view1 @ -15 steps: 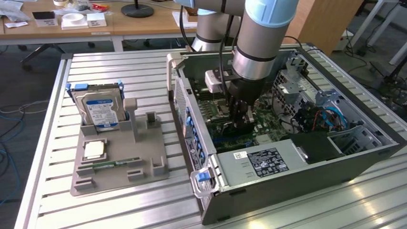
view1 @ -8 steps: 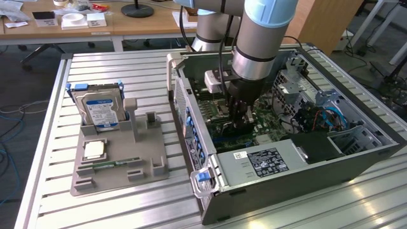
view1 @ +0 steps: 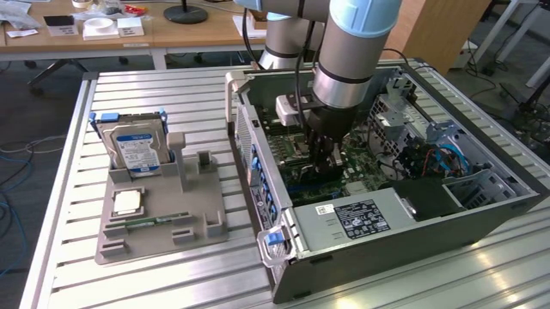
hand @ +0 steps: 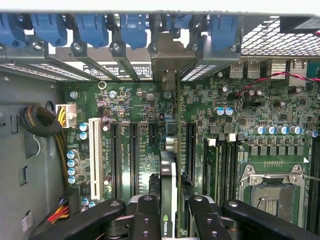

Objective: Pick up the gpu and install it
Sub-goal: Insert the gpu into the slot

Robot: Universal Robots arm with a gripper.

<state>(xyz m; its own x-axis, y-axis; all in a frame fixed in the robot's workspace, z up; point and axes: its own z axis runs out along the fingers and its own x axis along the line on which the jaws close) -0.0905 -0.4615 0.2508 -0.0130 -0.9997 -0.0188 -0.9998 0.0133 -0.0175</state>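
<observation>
Down inside the open grey computer case (view1: 413, 238), the black 2-fingered gripper (hand: 169, 210) is pinching the thin dark gpu card (hand: 175, 150) edge-on between its fingers, the card standing upright over the green motherboard (hand: 260, 115), among the long black slots (hand: 134, 157).

Slatted aluminium table (view1: 154, 96) — what is carried on it

Two things are borne directly by the ribbed metal top: a grey parts holder (view1: 159, 215) towards the exterior view's left, and an opened computer case (view1: 387, 251) towards the exterior view's right — the two set just beside each other, with a narrow strip of bare slats seen between them. The case is laid on its side, its open face turned upward.
</observation>
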